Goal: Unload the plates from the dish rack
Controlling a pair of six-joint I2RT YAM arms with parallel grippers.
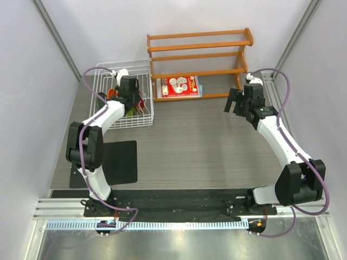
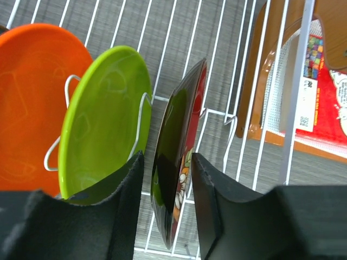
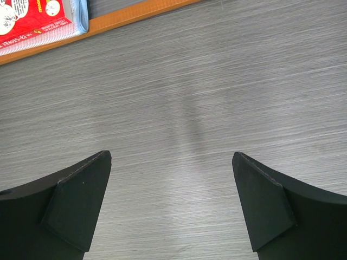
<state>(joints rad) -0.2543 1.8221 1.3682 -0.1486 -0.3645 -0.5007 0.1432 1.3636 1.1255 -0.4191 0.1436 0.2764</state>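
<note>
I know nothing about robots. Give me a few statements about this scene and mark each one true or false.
1. The left gripper has a finger on each side of the dark red plate. True.
2. The right gripper holds a plate. False: it hangs open over the table, holding nothing.
3. The lime green plate stands between the orange plate and the dark red one. True.
4. The plates lie stacked flat. False: they stand on edge in the dish rack.
5. The printed packet lies in the rack. False: it lies by the wooden shelf.
</note>
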